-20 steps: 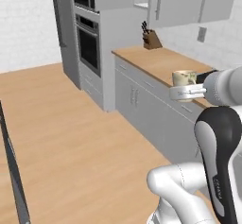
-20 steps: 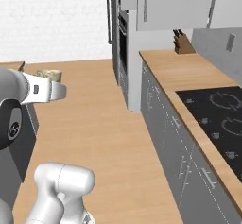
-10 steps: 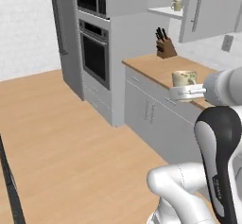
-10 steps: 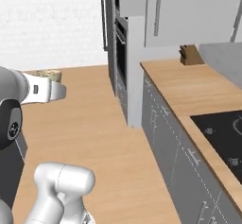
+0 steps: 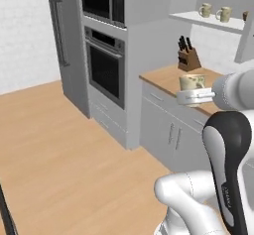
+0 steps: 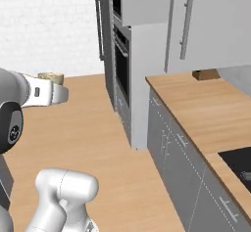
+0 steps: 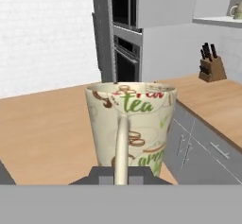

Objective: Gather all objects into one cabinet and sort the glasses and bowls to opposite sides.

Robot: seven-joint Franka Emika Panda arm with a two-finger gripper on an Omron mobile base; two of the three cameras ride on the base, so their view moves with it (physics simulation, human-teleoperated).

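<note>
My pincer (image 7: 121, 171) is closed narrow on the handle of a beige cup (image 7: 131, 124), which stands upright right in front of the hand camera, its handle facing me. The cup carries brown and green print, with the word "tea" legible near its rim. In the left base view I see the same cup (image 5: 192, 82) held in the air at the end of the white hand (image 5: 196, 97), above the edge of the wooden counter (image 5: 171, 78). In the right base view only its rim (image 6: 51, 78) peeks over the hand, out above the wood floor (image 6: 93, 128).

Beyond the cup, a knife block (image 5: 188, 58) sits on the counter against the wall. Above it, the open wall cabinet shows its white shelf board (image 5: 206, 21), and two more beige cups (image 5: 205, 10) (image 5: 223, 14) stand on that board side by side, handles visible. A dark brown shape at the right edge of the shelf is cut off, so I cannot tell what it is.

Left of the counter stands a built-in oven (image 5: 104, 65) in a tall grey column, and grey drawer units (image 5: 171, 130) run under the counter.
</note>
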